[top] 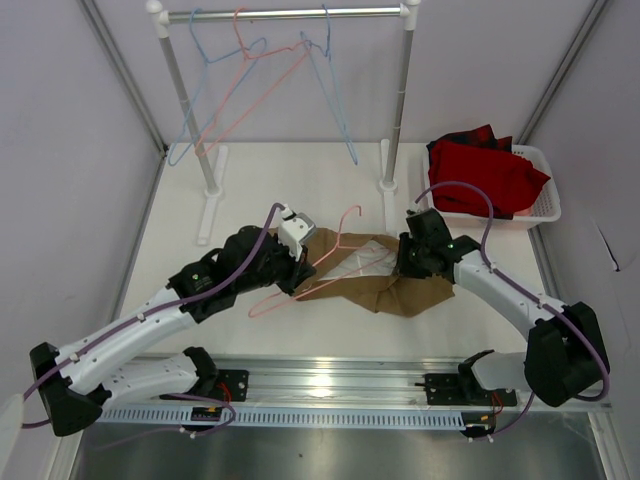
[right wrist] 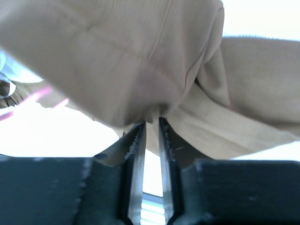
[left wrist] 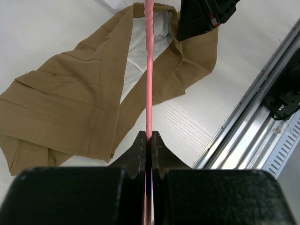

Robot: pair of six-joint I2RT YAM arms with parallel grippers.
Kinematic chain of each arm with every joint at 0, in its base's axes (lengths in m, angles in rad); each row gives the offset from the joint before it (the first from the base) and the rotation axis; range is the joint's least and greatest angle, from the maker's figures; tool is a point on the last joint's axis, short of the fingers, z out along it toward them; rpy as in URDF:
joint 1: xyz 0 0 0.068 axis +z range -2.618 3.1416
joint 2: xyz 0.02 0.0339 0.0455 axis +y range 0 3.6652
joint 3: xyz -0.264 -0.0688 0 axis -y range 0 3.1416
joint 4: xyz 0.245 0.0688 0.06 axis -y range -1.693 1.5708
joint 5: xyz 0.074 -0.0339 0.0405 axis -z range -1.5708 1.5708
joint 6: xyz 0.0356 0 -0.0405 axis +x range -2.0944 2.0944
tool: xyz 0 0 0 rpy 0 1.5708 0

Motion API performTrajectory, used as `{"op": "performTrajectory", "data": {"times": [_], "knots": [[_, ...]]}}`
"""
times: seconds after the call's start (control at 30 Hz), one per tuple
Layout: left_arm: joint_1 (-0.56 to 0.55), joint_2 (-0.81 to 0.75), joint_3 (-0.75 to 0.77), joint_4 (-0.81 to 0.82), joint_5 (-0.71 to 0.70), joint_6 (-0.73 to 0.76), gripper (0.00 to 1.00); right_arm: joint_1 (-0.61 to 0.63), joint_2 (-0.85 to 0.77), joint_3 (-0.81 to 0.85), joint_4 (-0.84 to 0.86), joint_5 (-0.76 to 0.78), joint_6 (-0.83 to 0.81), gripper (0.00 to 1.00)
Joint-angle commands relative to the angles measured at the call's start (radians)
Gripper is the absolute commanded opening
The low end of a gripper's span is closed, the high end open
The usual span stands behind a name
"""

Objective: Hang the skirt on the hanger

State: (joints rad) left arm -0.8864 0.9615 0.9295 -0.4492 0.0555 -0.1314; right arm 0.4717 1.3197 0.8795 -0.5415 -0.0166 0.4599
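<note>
Two pincers engaged. My left gripper is clamped on the salmon-pink hanger wire. My right gripper seems to pinch a skirt fold, though cloth fills that view. Skirt lies mid-table, toward the near edge, hanger across it. Step: threading. Next: ease the wire inside the lifted waist.

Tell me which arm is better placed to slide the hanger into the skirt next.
Left, probably. The left gripper is shut on the hanger, whose wire lies over the skirt opening; the right gripper is pinching skirt cloth, so it seems busy holding that.
</note>
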Motion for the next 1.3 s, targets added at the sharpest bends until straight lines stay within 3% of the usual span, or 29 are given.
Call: {"op": "performTrajectory", "data": {"times": [0.0,0.27,0.5,0.8,1.27], "knots": [[-0.006,-0.001,0.017,0.055,-0.006,0.001,0.00,0.030,-0.056,0.032,-0.028,0.093,0.011,0.27],[-0.006,-0.006,0.014,0.056,-0.002,0.006,0.00,0.137,-0.128,0.075,-0.040,0.190,0.022,0.29],[-0.006,-0.006,0.011,0.052,-0.005,0.007,0.00,0.217,-0.117,0.058,0.067,0.185,0.011,0.29],[-0.006,-0.004,0.011,0.035,-0.008,0.010,0.00,0.202,-0.014,0.036,0.152,0.236,-0.021,0.25],[-0.006,-0.009,0.006,0.001,0.007,0.021,0.00,0.096,-0.039,-0.011,0.167,0.228,-0.049,0.25]]}}
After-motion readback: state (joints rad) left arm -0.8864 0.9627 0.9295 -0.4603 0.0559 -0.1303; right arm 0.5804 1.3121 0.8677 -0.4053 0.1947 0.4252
